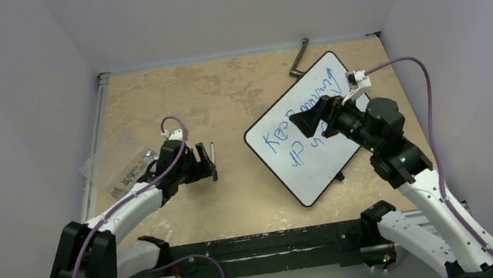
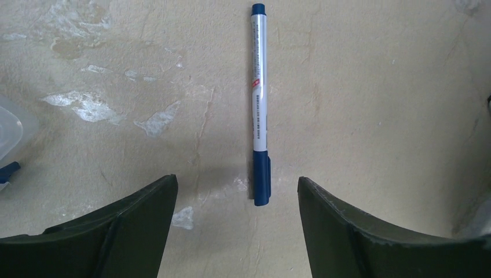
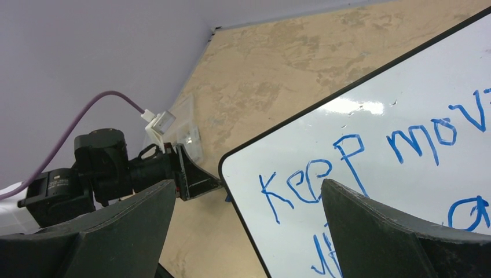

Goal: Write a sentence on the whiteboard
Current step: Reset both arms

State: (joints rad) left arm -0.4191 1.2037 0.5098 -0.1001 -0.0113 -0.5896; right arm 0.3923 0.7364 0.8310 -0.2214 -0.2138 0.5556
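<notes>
While marker [image 2: 259, 104] lies loose, left gripper [image 2: 237, 178] parted, whiteboard [image 1: 315, 173] lettered

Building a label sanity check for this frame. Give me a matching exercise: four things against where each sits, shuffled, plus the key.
Things:
1. marker
2. whiteboard
3. right gripper
4. clear plastic bag

Places:
A. hovering over the blue writing, jaws open
B. at the left edge of the table
C. lying flat on the table under the open left gripper
D. angled on the table's right half, written on

Pairs: 1-C, 2-D, 3-A, 4-B
</notes>
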